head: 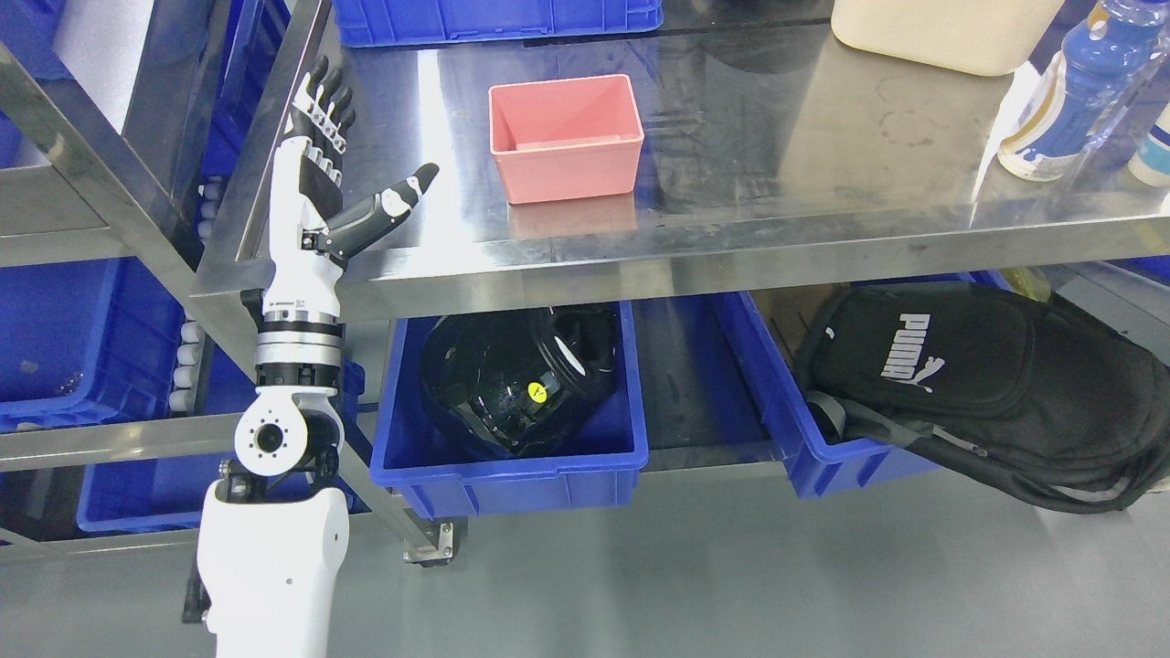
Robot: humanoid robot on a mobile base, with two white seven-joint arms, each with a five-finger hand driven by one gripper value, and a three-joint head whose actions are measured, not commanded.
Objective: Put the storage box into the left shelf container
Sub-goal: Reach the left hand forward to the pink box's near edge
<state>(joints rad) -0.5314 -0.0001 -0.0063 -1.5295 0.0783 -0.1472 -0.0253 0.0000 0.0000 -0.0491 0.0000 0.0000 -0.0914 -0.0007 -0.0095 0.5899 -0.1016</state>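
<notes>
A pink storage box point(565, 137), empty and upright, sits on the steel shelf top point(804, 155) near its front edge. My left hand point(343, 151) is raised at the shelf's left front corner, well left of the box, fingers pointing forward and slightly up and thumb pointing toward the box; it is open and holds nothing. Below the shelf top, a blue container point(507, 475) on the left holds a black helmet-like object point(521, 379). The right arm does not show.
A second blue container point(823, 448) at the lower right holds a black backpack point(987, 384) spilling over its rim. A cream tub point(941, 32) and bottles point(1069, 91) stand at the back right. Another blue bin point(494, 18) sits at the back. More blue bins point(64, 338) fill a rack on the left.
</notes>
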